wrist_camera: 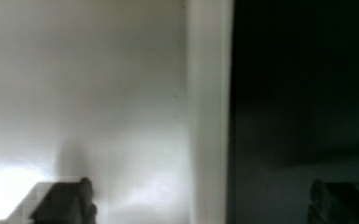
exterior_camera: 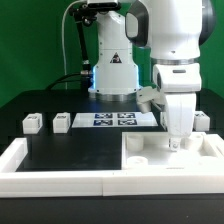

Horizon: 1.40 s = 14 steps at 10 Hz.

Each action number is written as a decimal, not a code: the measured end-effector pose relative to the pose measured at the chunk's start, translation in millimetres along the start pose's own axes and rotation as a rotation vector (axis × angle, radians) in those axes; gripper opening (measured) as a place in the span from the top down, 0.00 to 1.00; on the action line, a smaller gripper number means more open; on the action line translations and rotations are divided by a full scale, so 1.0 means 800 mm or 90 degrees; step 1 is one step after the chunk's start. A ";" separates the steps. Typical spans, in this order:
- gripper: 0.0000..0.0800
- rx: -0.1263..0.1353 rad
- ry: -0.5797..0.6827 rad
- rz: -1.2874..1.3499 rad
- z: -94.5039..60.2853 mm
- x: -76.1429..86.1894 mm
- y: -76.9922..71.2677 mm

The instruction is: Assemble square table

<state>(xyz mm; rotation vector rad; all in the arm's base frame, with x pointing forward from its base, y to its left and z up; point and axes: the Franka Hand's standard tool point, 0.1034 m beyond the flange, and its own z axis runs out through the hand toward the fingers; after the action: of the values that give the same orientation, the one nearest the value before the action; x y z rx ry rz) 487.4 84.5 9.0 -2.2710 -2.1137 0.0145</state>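
You had the arm [exterior_camera: 175,50] standing over the four o'clock part of the exterior view, with the fingers [exterior_camera: 177,138] pointing straight down at the square table's slab [exterior_camera: 195,168]. The slab lay flat on the black desk [exterior_camera: 70,150] and filled the stretch from about three to five o'clock. It sat just beside the end of the long white rail [exterior_camera: 50,172], which ran from nine o'clock round past six and along the slab's front to the right edge.

In the wrist view the fingers [wrist_camera: 60,200] were spread wide. One hung over the white face of the slab [wrist_camera: 87,100] and the other over the dark desk beside it, with the slab's straight edge running between them. Nothing was pinched, and only blurred surface showed in the gap. Whether the tips touched the slab I cannot tell you.

Four legs sat apart from the slab. One leg [exterior_camera: 32,123] lay at nine o'clock, and a second leg [exterior_camera: 62,122] sat just beside it toward the centre. A third leg [exterior_camera: 203,119] was at three o'clock, behind the arm, and a fourth was partly hidden just behind the gripper. A small white piece [exterior_camera: 135,143] stood on the slab's corner nearest the centre, too small to say what it was. The marker board [exterior_camera: 108,120] lay flat near the centre, between the second leg and the arm.
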 end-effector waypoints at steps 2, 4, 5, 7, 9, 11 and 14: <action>0.19 0.000 0.000 0.000 0.000 0.000 0.000; 0.19 0.000 0.000 0.001 0.000 -0.001 0.000; 0.19 0.000 0.000 0.001 0.000 -0.001 0.000; 0.19 -0.019 0.000 0.058 -0.022 -0.001 -0.012; 0.19 -0.040 0.004 0.141 -0.046 0.011 -0.034; 0.19 -0.056 0.010 0.218 -0.065 0.037 -0.044; 0.19 -0.054 0.012 0.237 -0.063 0.040 -0.045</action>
<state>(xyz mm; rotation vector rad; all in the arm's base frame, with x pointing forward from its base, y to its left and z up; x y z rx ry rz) 455.5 117.8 61.0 -2.6671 -1.6818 -0.0855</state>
